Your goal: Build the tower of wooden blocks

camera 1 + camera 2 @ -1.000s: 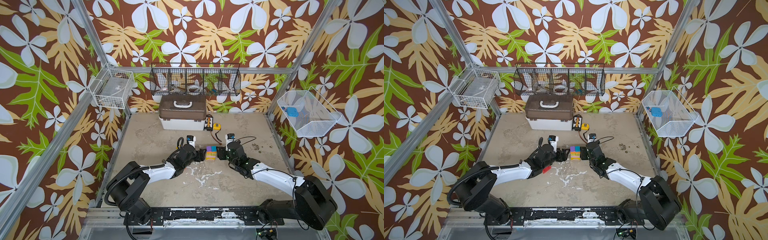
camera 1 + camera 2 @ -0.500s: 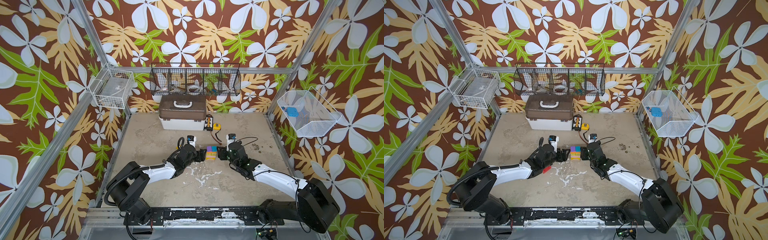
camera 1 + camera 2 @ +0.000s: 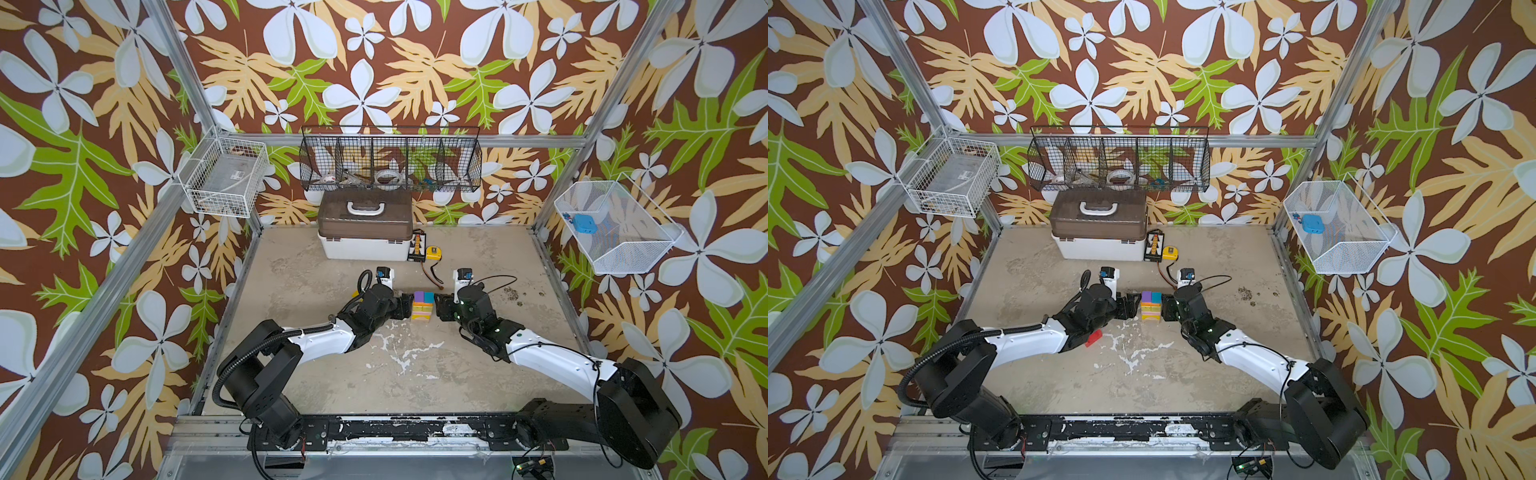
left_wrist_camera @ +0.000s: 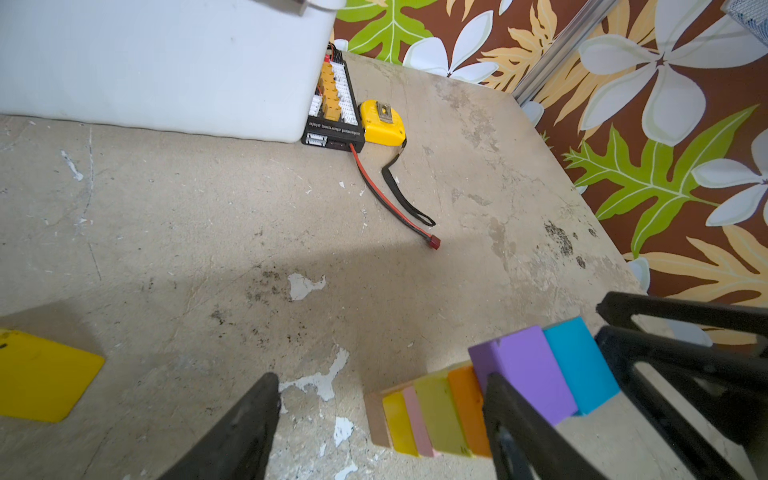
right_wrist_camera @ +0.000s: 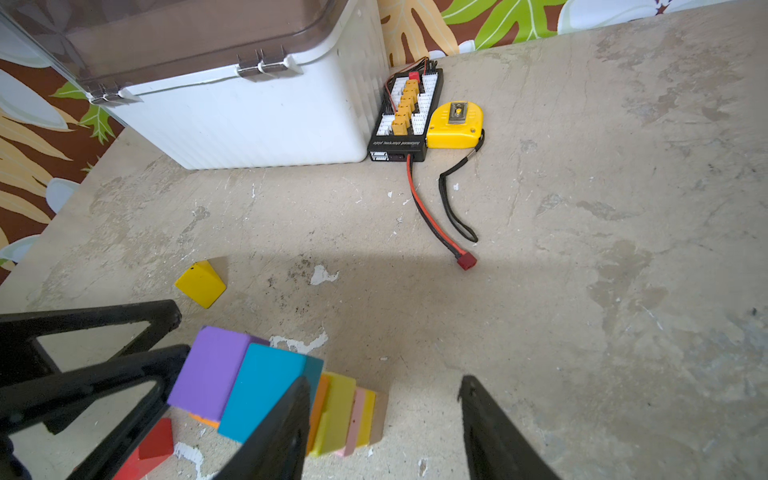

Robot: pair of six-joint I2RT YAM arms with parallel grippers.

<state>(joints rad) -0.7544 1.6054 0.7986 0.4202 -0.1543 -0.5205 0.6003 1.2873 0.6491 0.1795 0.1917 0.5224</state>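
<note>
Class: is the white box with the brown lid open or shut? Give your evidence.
Shut. The brown lid sits flat on the white box in both top views; its clasps lie across the seam.

**Tower part-built, two blocks loose**

The tower (image 3: 423,308) stands upright between the tips of the left tool (image 3: 406,305) and the right tool (image 3: 438,306), close to both; contact cannot be told. Layers from the bench up: plain wood, yellow, pink, yellow, orange. On top, a purple block (image 4: 528,374) and a teal block (image 4: 579,365) sit side by side, purple toward the left tool. The yellow roof piece (image 5: 200,284) lies loose beyond the left tool. A red block (image 3: 1093,338) lies on the near side of the left tool.
</note>
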